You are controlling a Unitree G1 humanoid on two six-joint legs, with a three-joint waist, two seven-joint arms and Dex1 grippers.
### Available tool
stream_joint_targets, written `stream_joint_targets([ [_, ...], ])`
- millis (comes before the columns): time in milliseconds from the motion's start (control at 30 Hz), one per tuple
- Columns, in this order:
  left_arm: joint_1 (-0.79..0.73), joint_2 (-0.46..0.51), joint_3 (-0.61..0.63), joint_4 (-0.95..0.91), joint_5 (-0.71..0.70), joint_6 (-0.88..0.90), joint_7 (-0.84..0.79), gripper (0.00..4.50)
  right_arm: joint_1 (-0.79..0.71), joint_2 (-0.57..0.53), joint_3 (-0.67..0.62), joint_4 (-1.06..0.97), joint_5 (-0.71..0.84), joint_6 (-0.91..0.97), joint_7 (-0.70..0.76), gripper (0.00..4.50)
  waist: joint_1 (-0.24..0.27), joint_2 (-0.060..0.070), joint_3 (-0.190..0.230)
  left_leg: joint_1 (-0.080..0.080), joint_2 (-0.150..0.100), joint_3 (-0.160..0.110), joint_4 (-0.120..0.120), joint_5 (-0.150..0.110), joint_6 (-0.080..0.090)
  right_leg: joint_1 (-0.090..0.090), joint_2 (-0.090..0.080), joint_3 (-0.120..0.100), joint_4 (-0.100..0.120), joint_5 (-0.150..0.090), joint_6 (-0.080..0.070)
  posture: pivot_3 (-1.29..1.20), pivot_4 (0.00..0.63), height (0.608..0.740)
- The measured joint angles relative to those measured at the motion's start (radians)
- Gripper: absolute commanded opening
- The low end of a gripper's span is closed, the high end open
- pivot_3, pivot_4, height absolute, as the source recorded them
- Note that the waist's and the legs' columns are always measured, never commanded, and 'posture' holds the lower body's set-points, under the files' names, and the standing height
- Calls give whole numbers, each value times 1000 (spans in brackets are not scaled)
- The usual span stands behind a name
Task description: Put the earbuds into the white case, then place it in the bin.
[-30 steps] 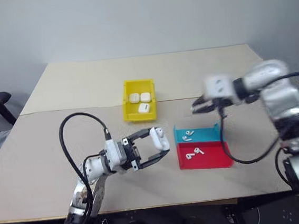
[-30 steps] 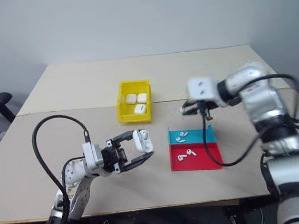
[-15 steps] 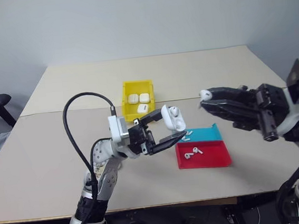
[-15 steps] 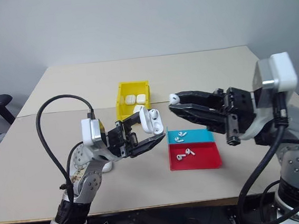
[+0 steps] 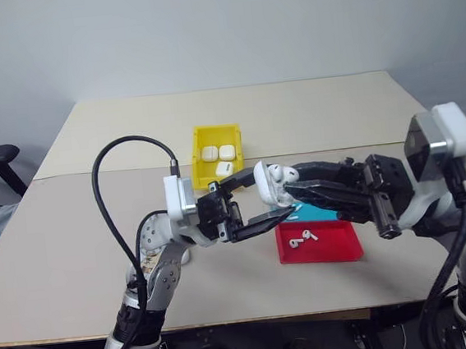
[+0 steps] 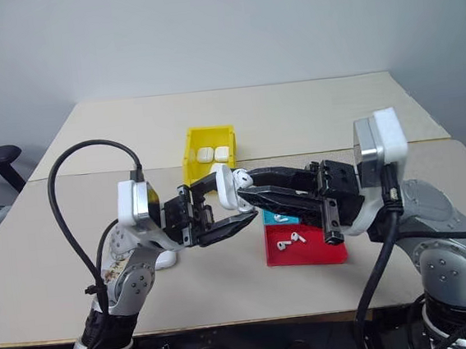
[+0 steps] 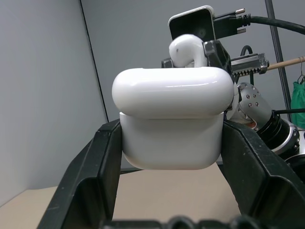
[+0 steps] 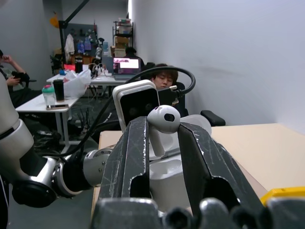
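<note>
Since a second ago the right hand (image 5: 288,187) has swung in from over the tray to meet the left hand (image 5: 262,203), which has risen. The right wrist view shows one of the earbuds (image 8: 163,120) pinched between its narrow fingers above the open white case (image 7: 172,125); the left hand clamps that glossy, rounded case. Beyond, on the table (image 5: 98,229), stand the yellow bin (image 5: 201,157) holding three cases and the red and blue tray (image 5: 335,247) with loose earbuds.
</note>
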Motion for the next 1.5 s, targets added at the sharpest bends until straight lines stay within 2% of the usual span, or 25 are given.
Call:
stream_joint_targets([
  [433, 9, 2, 0, -8, 10, 0, 4, 2782, 45, -32, 27, 4, -53, -63, 19, 1052, 0, 0, 0, 0, 0, 0, 0, 0, 0, 0, 0, 0, 0, 0, 0, 0, 150, 740],
  [533, 12, 0, 2, -8, 11, 0, 3, 2782, 54, -32, 40, 3, -69, -88, 31, 1696, 0, 0, 0, 0, 0, 0, 0, 0, 0, 0, 0, 0, 0, 0, 0, 0, 150, 740],
  [633, 12, 1, 8, -8, 11, 0, 3, 2782, 59, -33, 58, -3, -94, -113, 40, 2618, 0, 0, 0, 0, 0, 0, 0, 0, 0, 0, 0, 0, 0, 0, 0, 0, 150, 740],
  [1000, 14, 21, 11, -7, 26, 3, -7, 2782, 83, -77, 47, 12, -131, -153, 53, 2618, 0, 0, 0, 0, 0, 0, 0, 0, 0, 0, 0, 0, 0, 0, 0, 0, 150, 740],
  [1200, 7, 92, -24, 49, 141, 14, -8, 2782, 20, -153, -5, 74, -89, -147, 74, 2618, -1, 0, 0, 0, 0, 0, 0, 0, 0, 0, 0, 0, 0, 0, 0, 0, 150, 740],
  [1333, -30, 73, -62, 88, 217, 11, 4, 2782, -89, -200, 40, 96, -80, -105, 82, 1437, 0, 0, 0, 0, 0, 0, 0, 0, 0, -1, 0, 0, -1, 0, 0, 0, 150, 740],
  [1467, -61, 49, -81, 93, 245, 11, 18, 2782, -145, -209, 98, 106, -86, -79, 89, 51, 1, 0, 0, -1, 0, 0, 0, 0, 0, -2, 0, 1, 0, 0, 0, 0, 150, 740],
  [1500, -67, 45, -84, 95, 251, 10, 18, 2782, -166, -212, 117, 113, -96, -72, 91, 51, 1, 0, 0, -1, 0, 1, 0, 0, 0, -2, 0, 1, 0, 0, 0, 0, 150, 740],
])
